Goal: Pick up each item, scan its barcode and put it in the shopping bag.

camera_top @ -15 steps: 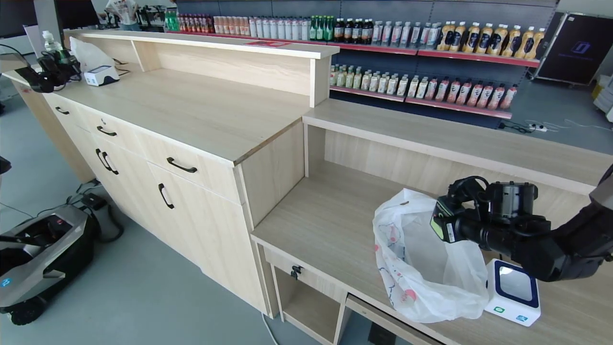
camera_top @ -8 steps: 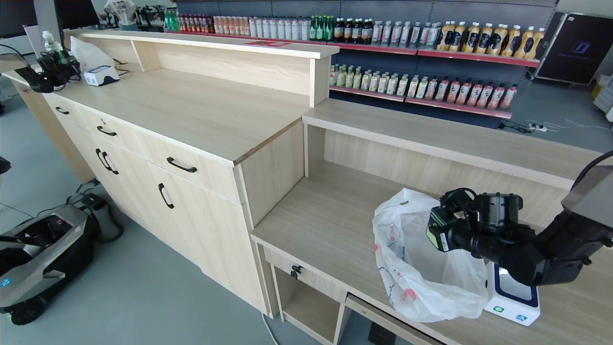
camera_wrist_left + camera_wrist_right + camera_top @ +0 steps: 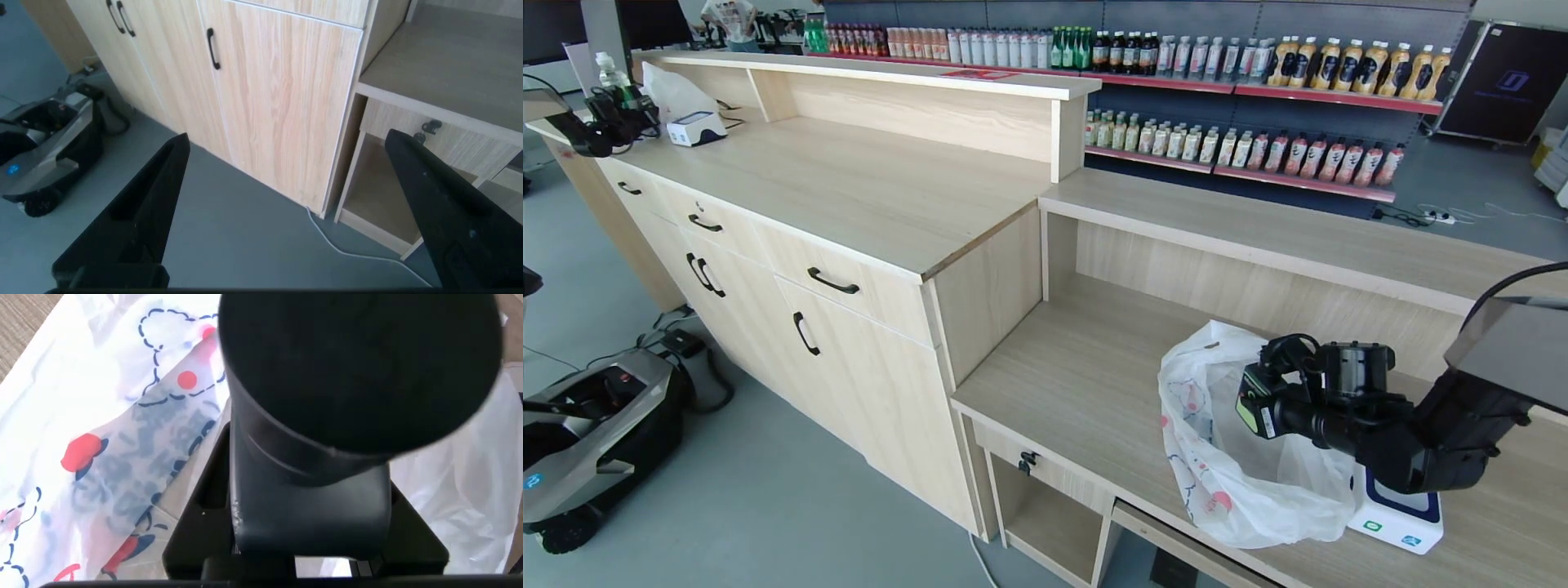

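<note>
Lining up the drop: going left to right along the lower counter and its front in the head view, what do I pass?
drawer knob → shopping bag → barcode scanner

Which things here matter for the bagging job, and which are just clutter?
Job: dark cylinder in the right gripper; shopping bag; scanner beside it.
Lying about: shelved drink bottles; white device and white bag on the far counter.

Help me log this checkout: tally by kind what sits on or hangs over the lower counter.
shopping bag: 1
scanner: 1
dark cylinder, held over the bag: 1
Total: 3
</note>
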Controlling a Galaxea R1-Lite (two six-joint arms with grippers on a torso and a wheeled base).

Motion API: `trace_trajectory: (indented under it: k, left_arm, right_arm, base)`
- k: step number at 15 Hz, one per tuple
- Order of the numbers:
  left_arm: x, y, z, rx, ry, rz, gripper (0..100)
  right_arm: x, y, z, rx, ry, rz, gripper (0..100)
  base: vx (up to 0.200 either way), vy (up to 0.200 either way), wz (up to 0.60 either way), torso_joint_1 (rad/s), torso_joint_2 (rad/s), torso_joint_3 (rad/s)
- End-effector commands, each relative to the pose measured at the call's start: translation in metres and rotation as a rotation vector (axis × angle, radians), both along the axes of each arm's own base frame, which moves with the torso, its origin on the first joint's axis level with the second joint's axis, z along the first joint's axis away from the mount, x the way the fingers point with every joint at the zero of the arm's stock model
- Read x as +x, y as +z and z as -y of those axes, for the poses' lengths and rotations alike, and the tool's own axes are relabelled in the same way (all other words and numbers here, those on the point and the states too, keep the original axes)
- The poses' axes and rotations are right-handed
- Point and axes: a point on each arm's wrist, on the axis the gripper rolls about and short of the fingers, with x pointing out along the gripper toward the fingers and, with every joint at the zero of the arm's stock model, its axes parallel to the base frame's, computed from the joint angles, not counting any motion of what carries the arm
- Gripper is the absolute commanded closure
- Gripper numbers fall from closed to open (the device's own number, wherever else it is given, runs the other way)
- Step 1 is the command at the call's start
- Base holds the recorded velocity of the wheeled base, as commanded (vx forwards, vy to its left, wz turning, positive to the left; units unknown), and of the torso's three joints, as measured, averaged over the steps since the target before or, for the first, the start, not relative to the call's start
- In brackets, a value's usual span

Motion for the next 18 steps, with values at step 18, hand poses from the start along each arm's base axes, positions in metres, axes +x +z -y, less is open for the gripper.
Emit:
trace_trajectory:
  k: [18]
  left_arm:
    - [0.000,0.000,0.000,0.000,0.000,0.000,0]
  right_arm:
    - [0.039,-0.046,-0.009,0.052,0.047,0.062,100]
  base:
    - [0.000,0.000,0.00,0.000,0.00,0.000]
